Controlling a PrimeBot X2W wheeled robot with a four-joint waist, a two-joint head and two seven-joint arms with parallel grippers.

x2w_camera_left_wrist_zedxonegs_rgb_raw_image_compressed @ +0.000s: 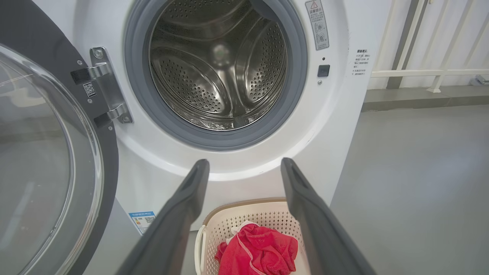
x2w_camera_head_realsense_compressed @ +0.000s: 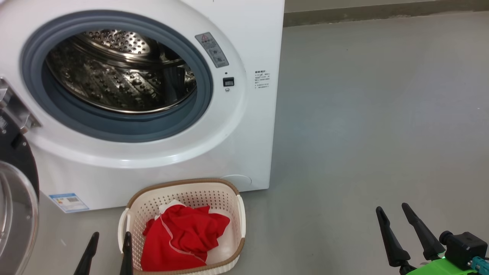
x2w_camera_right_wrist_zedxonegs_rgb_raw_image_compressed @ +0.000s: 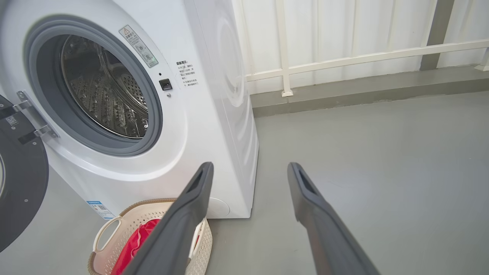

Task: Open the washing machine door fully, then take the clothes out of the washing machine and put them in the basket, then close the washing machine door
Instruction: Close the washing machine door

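Lying crumpled | red clothes (x2w_camera_head_realsense_compressed: 183,233), white trim | inside cream perforated brown-rimmed basket (x2w_camera_head_realsense_compressed: 206,196)

Grey floor (x2w_camera_head_realsense_compressed: 363,114), washing machine (x2w_camera_head_realsense_compressed: 250,34), basket (x2w_camera_head_realsense_compressed: 214,195) before it

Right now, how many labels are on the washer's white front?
3: a grey warning label upper right of the drum, black printed text near the right edge, and a blue label at the bottom left. The open door may hide others.
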